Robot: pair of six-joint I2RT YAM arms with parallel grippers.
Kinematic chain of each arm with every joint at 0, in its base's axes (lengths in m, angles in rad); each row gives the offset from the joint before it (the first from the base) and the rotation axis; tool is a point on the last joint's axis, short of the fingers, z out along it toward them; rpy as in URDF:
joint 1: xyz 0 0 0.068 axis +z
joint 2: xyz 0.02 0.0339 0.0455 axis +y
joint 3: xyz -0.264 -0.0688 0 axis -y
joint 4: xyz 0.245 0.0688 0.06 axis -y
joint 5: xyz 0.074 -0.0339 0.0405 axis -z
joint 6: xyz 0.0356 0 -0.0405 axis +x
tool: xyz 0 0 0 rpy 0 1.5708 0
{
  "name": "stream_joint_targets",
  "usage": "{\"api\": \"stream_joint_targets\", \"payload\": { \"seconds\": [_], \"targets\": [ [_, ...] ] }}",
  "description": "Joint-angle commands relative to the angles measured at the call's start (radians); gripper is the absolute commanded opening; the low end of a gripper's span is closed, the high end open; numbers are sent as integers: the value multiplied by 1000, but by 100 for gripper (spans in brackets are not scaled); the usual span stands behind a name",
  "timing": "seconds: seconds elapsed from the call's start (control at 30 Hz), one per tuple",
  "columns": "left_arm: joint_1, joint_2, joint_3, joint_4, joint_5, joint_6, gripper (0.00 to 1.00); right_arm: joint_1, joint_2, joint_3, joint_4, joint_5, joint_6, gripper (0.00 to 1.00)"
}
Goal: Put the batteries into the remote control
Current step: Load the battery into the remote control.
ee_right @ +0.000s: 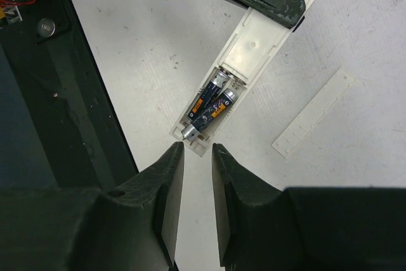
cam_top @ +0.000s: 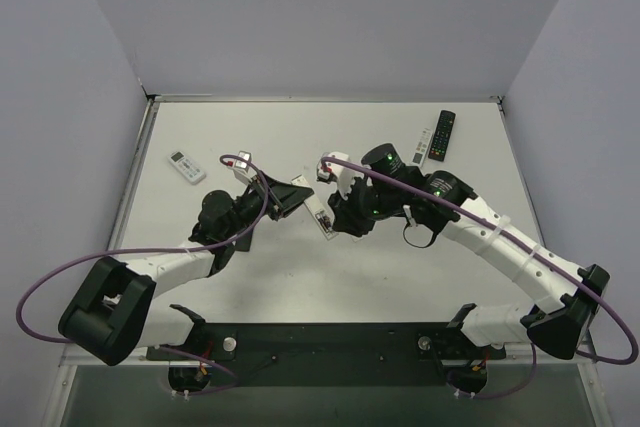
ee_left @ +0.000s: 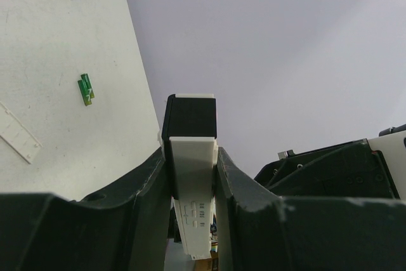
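Note:
My left gripper (ee_left: 192, 152) is shut on the far end of a white remote control (ee_left: 193, 176). It holds the remote in the air over the table's middle (cam_top: 318, 212). In the right wrist view the remote (ee_right: 257, 46) is turned back up with its battery bay open. Two dark blue batteries (ee_right: 209, 103) with orange labels and metal ends lie in the bay, one of them askew over the other. My right gripper (ee_right: 198, 147) hovers just off the remote's near end, its jaws a little apart and empty. Two green batteries (ee_left: 85, 88) lie loose on the table.
The remote's white battery cover (ee_right: 314, 113) lies flat on the table. A small white remote (cam_top: 187, 166) sits at the far left. A black remote (cam_top: 443, 134) and a slim white one (cam_top: 424, 145) sit at the far right. Grey walls enclose the table.

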Motion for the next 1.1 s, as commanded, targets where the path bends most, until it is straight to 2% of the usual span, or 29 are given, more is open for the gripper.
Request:
{"api": "stream_joint_targets", "payload": {
  "seconds": [0.0,0.57,0.87,1.07],
  "targets": [
    [3,-31,43,19,15,16,0,9,7,-7,33,-32,-15,21],
    [3,-37,53,13,19,13,0,18,50,-14,27,-9,-17,21],
    [3,-34,60,16,22,11,0,18,67,-17,24,21,-28,10],
    [3,-31,67,26,25,10,0,15,78,-6,22,17,-26,9]
  ]
}}
